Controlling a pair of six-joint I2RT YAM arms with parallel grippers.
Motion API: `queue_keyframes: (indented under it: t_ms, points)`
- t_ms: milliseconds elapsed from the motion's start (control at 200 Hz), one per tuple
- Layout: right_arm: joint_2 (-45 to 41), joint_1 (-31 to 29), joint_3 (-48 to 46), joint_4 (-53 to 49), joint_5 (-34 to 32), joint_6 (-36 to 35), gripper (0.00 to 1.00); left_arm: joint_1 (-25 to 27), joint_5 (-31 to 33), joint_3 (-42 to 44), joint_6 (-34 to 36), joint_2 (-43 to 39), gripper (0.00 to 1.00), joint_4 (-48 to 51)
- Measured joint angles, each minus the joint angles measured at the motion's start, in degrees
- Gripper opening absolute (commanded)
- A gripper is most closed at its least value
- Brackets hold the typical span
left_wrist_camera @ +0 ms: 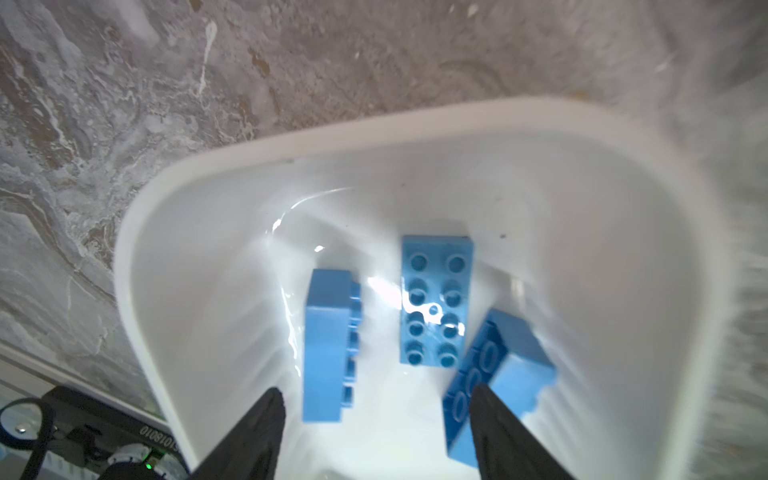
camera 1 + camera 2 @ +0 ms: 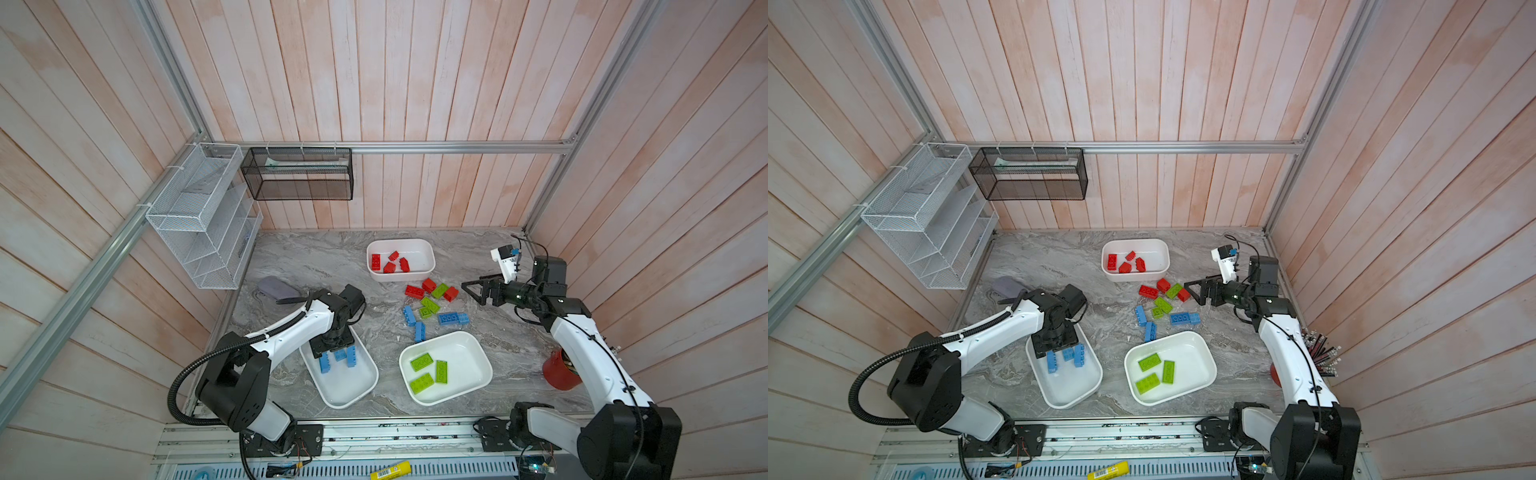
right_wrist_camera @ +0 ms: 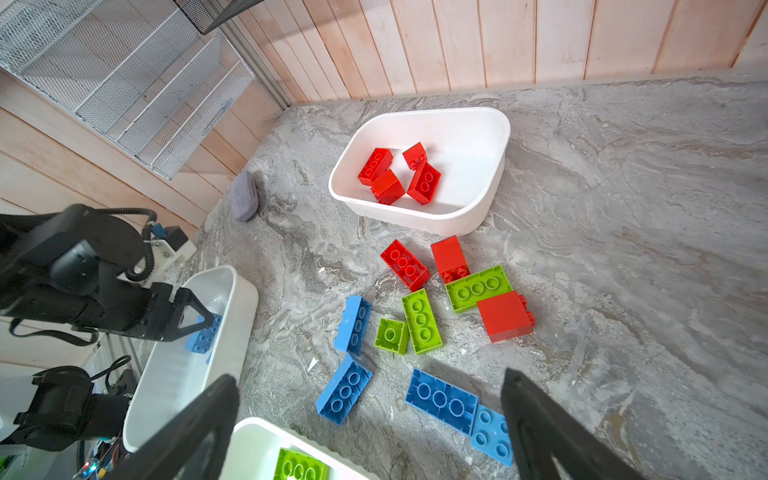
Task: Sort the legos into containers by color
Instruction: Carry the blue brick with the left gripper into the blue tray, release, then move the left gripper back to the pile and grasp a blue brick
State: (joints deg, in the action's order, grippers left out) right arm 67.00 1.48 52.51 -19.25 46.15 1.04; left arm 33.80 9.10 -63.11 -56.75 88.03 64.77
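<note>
White arms, black joints
Ribbed black hose on the left arm, thin cable on the right arm; left pincer and right pincer black.

Pale pink plank walls, grey marbled tabletop, aluminium frame rail.

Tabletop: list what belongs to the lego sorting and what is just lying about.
Job: loose legos; tub of red bricks; tub of blue bricks; tub of green bricks.
Lying about: grey pouch; red pencil cup; white wire basket; black mesh basket; yellow tube.
</note>
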Motion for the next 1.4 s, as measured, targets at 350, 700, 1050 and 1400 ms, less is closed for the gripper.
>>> queue_keyframes:
  t_ms: [350, 700, 1050, 1400]
  points:
    - [0.1, 0.0, 0.5, -0.1, -0.2, -0.2, 0.98, 10.7, -4.1, -25.0, 4.0, 12.1, 0.75, -4.6]
    - [0.1, 0.0, 0.7, -0.1, -1.1, -0.7, 0.98, 13.3, -7.4, -35.2, 7.6, 30.8, 0.74, -10.0]
    - [0.1, 0.1, 0.7, -0.1, -1.3, -1.1, 0.98, 12.7, -5.4, -43.4, 5.7, 40.9, 0.64, -11.8]
    - [0.1, 0.3, 0.7, -0.2, -1.3, -1.3, 0.98, 12.4, -4.1, -44.7, 3.2, 43.8, 0.33, -10.7]
